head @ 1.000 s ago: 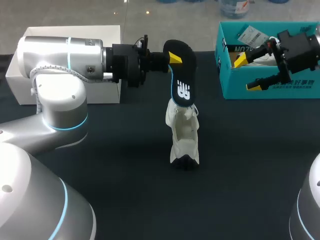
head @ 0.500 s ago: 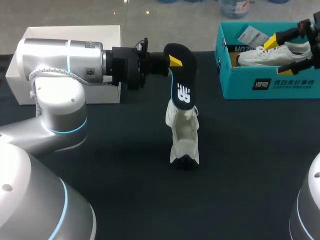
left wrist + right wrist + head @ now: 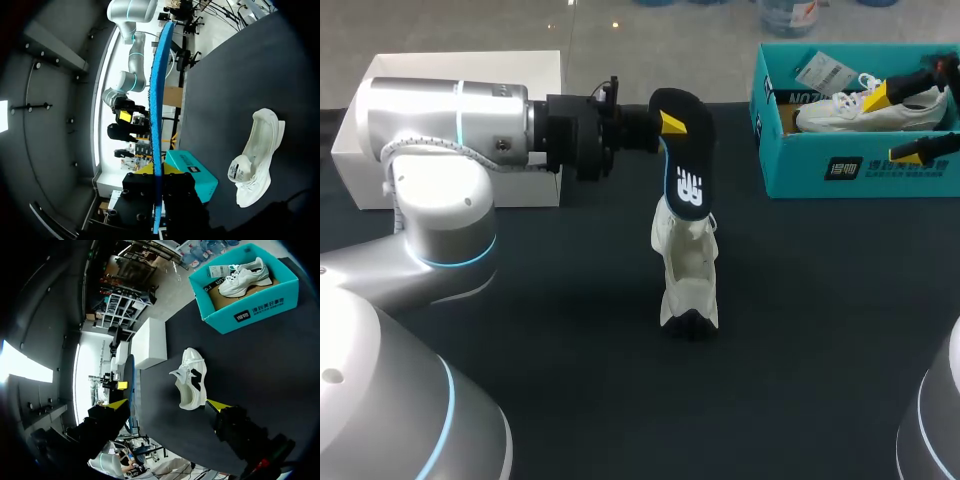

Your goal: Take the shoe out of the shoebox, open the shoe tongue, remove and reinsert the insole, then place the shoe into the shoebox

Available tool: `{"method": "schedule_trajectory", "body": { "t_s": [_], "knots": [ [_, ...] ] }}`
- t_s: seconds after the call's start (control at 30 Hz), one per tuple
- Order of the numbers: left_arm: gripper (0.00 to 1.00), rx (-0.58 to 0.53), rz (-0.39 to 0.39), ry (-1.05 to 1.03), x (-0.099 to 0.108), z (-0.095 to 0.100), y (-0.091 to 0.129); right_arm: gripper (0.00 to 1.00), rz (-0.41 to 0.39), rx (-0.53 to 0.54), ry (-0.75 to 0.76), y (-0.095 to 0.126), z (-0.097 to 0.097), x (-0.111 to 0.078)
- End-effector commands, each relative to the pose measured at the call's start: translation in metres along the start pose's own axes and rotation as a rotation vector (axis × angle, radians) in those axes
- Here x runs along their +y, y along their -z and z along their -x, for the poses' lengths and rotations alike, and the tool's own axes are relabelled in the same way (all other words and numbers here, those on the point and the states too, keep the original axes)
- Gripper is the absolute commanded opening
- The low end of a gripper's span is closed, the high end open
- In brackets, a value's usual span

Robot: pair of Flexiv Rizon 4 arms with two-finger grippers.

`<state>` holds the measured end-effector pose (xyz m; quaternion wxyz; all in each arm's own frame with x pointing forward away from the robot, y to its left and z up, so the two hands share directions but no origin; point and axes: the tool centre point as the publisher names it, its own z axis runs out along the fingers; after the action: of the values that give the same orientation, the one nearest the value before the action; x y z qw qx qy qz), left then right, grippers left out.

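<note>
Above the shoe point(image 3: 687, 270), left gripper point(image 3: 668, 118), level, pinches the insole point(image 3: 688, 165) — right gripper point(image 3: 892, 125) spread by shoebox point(image 3: 840, 170)

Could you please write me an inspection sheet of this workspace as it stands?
Surface: dark table.
Job's things: white shoe rests on the table, outside the teal shoebox; black insole is out of the shoe, held up; the shoebox is open with a second shoe inside.
Clutter: white box behind the left arm; paper tag in the shoebox.
Grippers: left gripper shut on the insole; right gripper open, empty.
Cables: braided cable along the left arm.
Surroundings: shelves, lab equipment and water bottles.
</note>
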<state>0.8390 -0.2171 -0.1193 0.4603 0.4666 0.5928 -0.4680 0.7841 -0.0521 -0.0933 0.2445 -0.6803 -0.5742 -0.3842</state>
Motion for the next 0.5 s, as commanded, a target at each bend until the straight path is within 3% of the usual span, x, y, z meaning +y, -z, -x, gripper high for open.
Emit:
{"method": "schedule_trajectory", "body": {
  "t_s": [0.03,0.37,0.5],
  "knots": [
    [0.00,-0.003,0.001,0.006,-0.001,0.000,-0.004,1.00,-0.005,0.013,0.001,0.001,0.002,-0.001],
    [0.00,-0.076,-0.031,0.111,-0.023,0.014,-0.006,1.00,-0.005,0.013,0.001,0.001,0.002,-0.001],
    [0.00,-0.063,-0.059,0.195,-0.038,0.010,-0.002,1.00,-0.005,0.013,0.001,0.001,0.002,-0.001]
  ]
}}
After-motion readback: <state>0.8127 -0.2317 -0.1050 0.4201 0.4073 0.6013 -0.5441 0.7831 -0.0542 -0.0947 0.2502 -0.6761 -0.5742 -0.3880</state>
